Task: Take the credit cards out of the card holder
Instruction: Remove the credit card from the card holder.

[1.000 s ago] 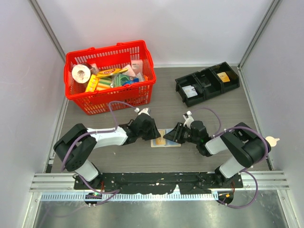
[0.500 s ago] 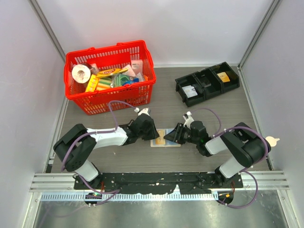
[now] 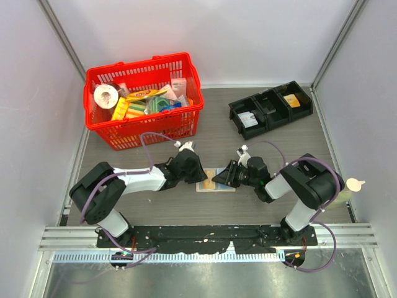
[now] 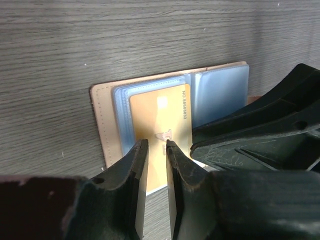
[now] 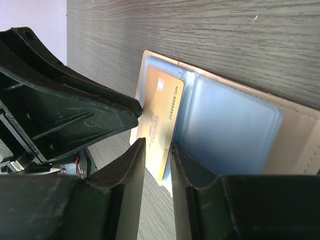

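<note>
Open holder (image 3: 216,180) lies mid-bench toward the near edge, card (image 4: 160,130) in its sleeve; left gripper (image 4: 154,146) and right gripper (image 5: 158,145) each a slit apart, clamping nothing; best to pin holder, slide card out flat, no lifting.

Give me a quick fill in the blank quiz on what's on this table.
The card holder lies ____ on the table. The credit card in its sleeve is yellow-____. The basket is ____. The black tray has ____ compartments.
Missing: open; orange; red; three.
</note>
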